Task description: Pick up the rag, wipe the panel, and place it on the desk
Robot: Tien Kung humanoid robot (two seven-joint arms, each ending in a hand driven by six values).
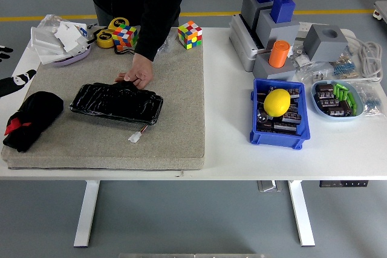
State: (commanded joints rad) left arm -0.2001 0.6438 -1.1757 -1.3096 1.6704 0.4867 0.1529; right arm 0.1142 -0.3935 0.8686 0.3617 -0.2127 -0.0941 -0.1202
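The left hand (15, 81) shows only at the left edge; whether its fingers are open, I cannot tell. A person's hand (138, 77) presses the glossy black panel (116, 103). The crumpled black rag (31, 119) lies on the coarse felt mat (175, 107).

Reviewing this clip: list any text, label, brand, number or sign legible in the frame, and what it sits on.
None can be read.
Tape roll: dark marks on its yellow face, too blurred to read.
White packets in the lavender dish: a small blue patch, too small to read.
Panel, rag, blue bin, cubes: no print visible.
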